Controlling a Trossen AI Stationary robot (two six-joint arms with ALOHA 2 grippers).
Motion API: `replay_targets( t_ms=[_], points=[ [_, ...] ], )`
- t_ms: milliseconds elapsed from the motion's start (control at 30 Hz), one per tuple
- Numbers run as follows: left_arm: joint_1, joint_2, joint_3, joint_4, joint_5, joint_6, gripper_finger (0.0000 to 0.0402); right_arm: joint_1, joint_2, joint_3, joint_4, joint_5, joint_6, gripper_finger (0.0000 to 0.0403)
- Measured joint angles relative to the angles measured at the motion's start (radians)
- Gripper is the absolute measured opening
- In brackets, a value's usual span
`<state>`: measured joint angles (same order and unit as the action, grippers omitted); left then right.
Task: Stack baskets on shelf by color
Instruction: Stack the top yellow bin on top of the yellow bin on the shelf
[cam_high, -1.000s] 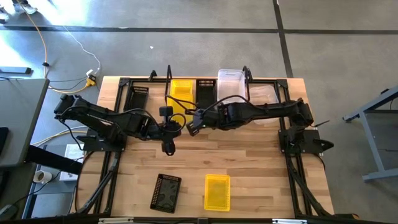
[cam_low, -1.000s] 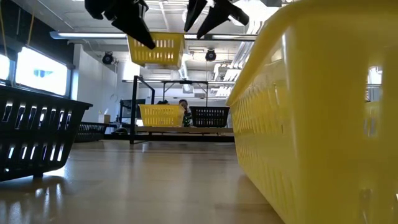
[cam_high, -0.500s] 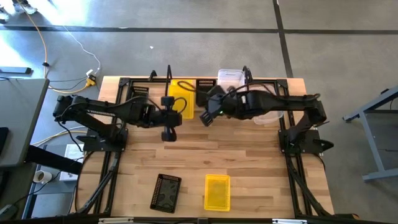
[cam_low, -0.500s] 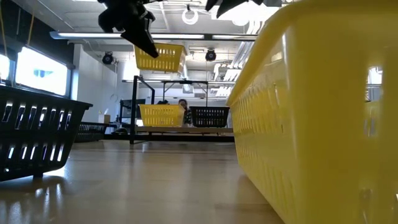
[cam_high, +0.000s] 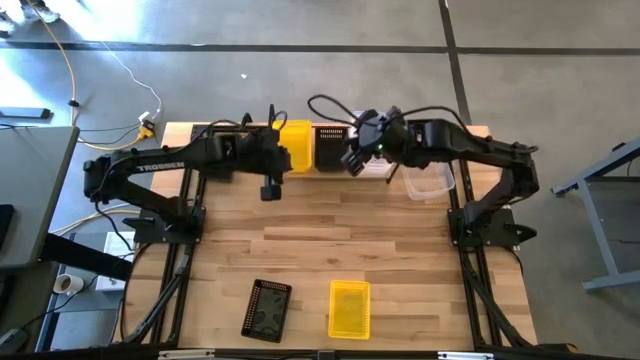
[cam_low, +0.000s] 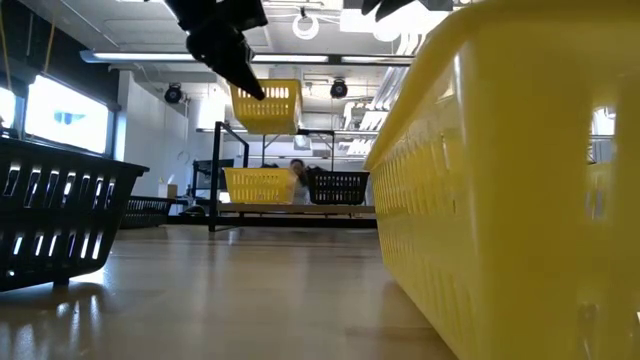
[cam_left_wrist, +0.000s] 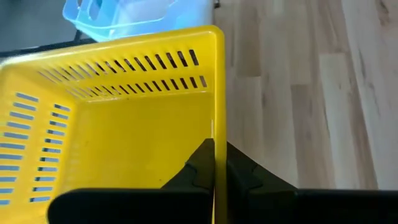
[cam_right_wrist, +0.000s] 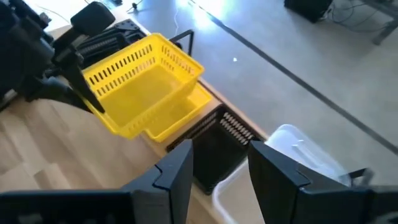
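Held basket: yellow basket (cam_right_wrist: 142, 81) of plastic, rectangular, with rows of narrow slots along its upper walls; lifted in the air just above a second yellow basket (cam_right_wrist: 181, 109) on the shelf (cam_low: 290, 209).
Left gripper (cam_left_wrist: 214, 163): fingers pinched together on one end wall of the held basket, at the table's far side.
Right gripper (cam_right_wrist: 219, 162): fingers apart, holding nothing, above the black basket (cam_high: 331, 147) on the shelf.
Shelf: light plank in a black rod frame along the far edge; yellow and black baskets side by side.
Clear baskets (cam_high: 428, 178): translucent, right of the black one.
Near edge: a black basket (cam_high: 266, 309) and a yellow basket (cam_high: 348, 307), apart.
Writing: "TROSSEN" in white on the left arm (cam_high: 155, 157).
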<state>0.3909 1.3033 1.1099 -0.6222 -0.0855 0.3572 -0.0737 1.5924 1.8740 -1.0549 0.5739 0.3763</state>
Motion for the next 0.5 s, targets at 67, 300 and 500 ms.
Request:
replay_targets(
  t_ms=[67, 300, 500],
  points=[
    [0.032, 0.000, 0.000, 0.009, 0.029, 0.012, 0.0000, -0.017, -0.013, 0.000, -0.006, -0.005, -0.023, 0.0140],
    [0.093, 0.006, -0.053, 0.062, 0.100, 0.027, 0.0000, -0.073, -0.043, -0.001, -0.021, -0.059, -0.089, 0.0140],
    [0.099, 0.012, -0.057, 0.072, 0.093, 0.098, 0.0000, -0.107, -0.050, -0.001, -0.025, -0.070, -0.120, 0.0140]
  ],
)
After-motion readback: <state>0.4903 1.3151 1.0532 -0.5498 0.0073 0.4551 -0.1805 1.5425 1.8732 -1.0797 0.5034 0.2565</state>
